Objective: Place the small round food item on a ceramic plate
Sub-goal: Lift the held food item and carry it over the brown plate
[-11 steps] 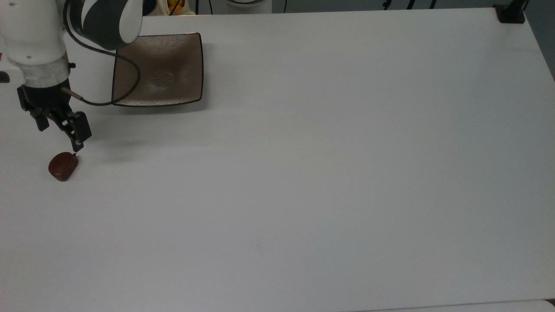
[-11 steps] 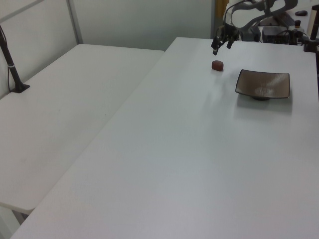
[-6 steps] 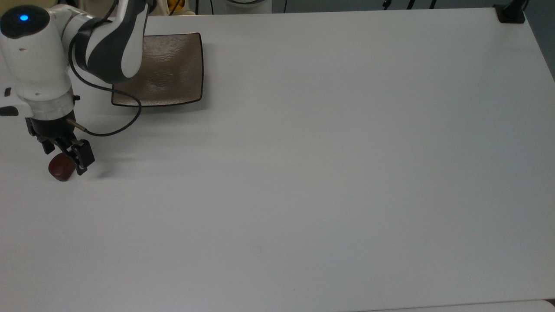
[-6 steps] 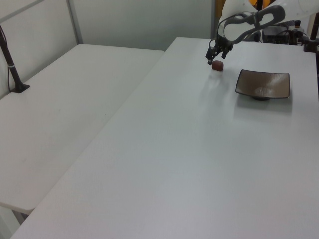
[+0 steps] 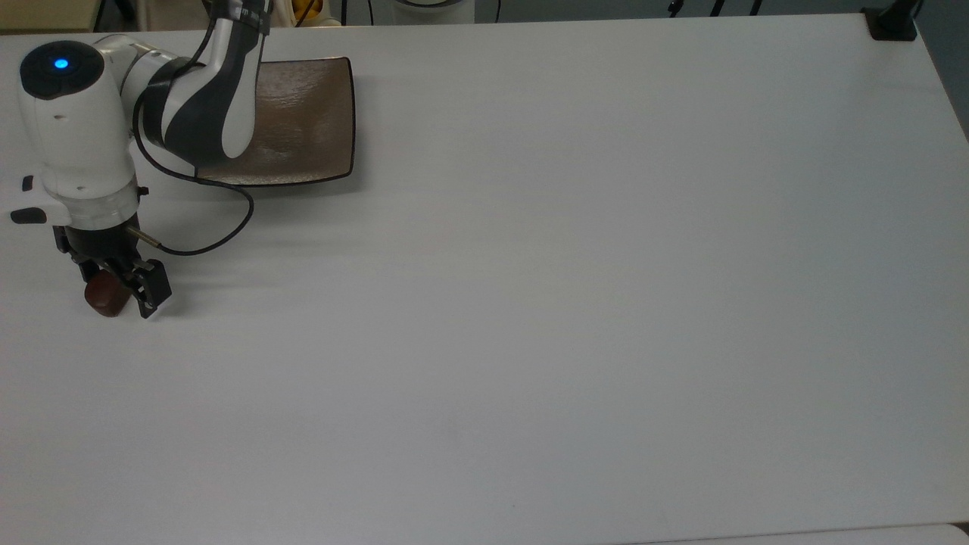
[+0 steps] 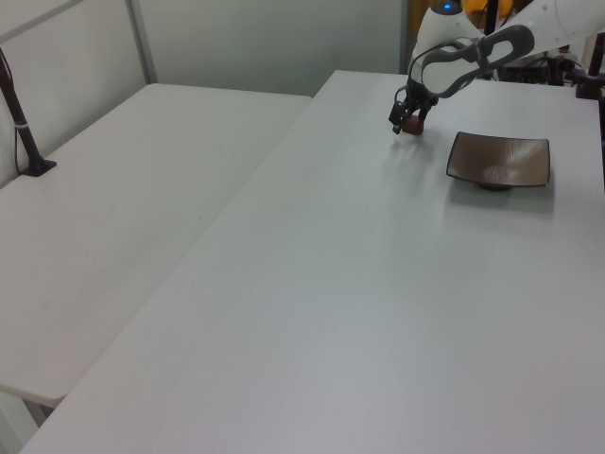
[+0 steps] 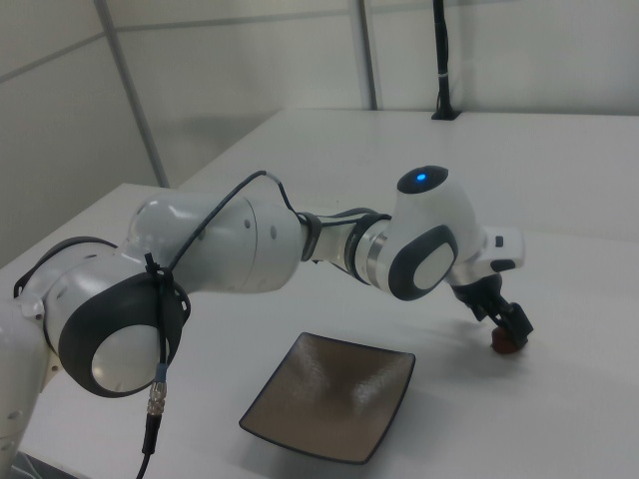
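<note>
The small round food item [image 5: 104, 298], a dark reddish-brown lump, lies on the white table near the top view's left edge. My gripper [image 5: 121, 288] is lowered over it and open, one finger on each side, the right finger [image 5: 156, 292] standing slightly off it. In the left view the gripper [image 6: 406, 120] covers part of the item [image 6: 414, 129]. The right view shows the item [image 7: 507, 343] under the gripper [image 7: 507, 327]. The square tan-brown ceramic plate [image 5: 306, 113] sits empty farther back, partly hidden by my arm. The plate appears too in the left view [image 6: 498, 159] and the right view [image 7: 329, 409].
The white table [image 5: 530, 303] stretches wide and bare to the top view's right. A black clamp post [image 5: 892, 23] stands at its far right corner. A second white table [image 6: 113, 208] adjoins on the left view's left.
My gripper has come down and forward from above the table to straddle the food item. The arm now covers more of the plate. The item and plate have not moved.
</note>
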You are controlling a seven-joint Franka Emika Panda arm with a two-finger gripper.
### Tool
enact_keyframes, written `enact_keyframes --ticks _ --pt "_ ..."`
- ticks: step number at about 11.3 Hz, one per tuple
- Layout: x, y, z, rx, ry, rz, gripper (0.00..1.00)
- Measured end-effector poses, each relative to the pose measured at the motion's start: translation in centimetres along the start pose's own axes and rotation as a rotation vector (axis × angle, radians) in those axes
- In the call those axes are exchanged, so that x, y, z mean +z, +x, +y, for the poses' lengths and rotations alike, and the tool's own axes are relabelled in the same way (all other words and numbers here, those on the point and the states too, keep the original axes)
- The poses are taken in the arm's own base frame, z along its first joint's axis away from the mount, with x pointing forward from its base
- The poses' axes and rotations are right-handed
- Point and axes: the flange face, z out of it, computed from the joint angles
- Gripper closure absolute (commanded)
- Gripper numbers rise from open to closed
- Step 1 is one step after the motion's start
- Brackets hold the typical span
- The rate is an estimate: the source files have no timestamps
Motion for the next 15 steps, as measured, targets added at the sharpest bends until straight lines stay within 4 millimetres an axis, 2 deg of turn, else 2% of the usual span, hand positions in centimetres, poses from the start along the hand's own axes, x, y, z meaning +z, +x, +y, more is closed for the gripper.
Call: enact_keyframes --ticks 1,2,6,8,10,11,15 --pt "0.6 -0.2 0.0 -0.006 -0.005 -0.005 0.69" --pt "1.0 -0.4 -0.1 -0.008 -0.007 -0.009 0.82" --pt "0.4 0.2 -0.1 -0.012 -0.009 0.011 0.84" --pt "-1.0 0.9 0.4 -0.012 -0.015 0.032 0.84" --pt "-3.7 1.5 1.4 -0.003 -0.021 0.044 0.84" --pt "-5.3 1.3 1.2 -0.009 -0.019 0.016 0.84" --pt "-13.5 -2.3 -1.5 -0.158 0.006 -0.185 0.84"
